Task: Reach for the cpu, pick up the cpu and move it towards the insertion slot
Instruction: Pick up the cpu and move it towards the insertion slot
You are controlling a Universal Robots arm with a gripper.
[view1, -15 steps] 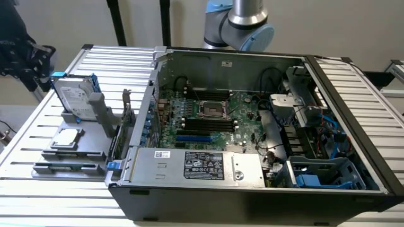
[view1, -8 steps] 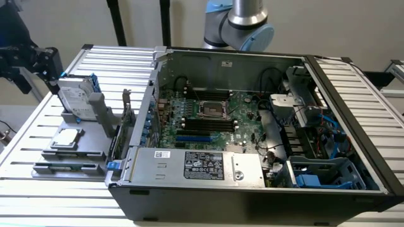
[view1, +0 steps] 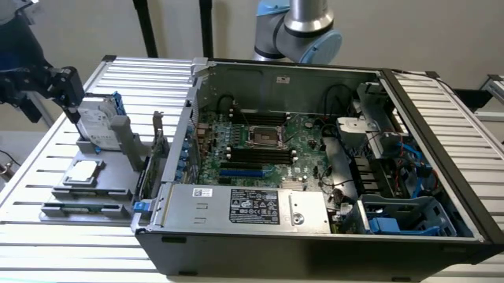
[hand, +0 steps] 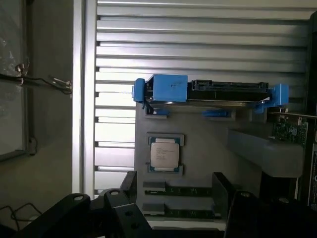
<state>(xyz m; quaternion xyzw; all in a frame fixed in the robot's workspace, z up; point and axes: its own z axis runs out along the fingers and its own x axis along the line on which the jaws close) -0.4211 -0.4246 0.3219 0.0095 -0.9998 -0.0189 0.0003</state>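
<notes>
The job is at its first step: reaching for the cpu [hand: 165,153]. The cpu lies flat in its grey holder [hand: 208,158] on the bench [view1: 71,242], just beside the tall hard drive [hand: 213,91] with blue rails, outside the computer case [view1: 315,247]. The jaws hang above the holder, spread wide, holding nothing and not touching the cpu. The insertion slot [view1: 266,137] sits inside the case, well apart from the cpu. I think this reach calls for going straight down, one jaw on each side of the chip, then a gentle pinch.
</notes>
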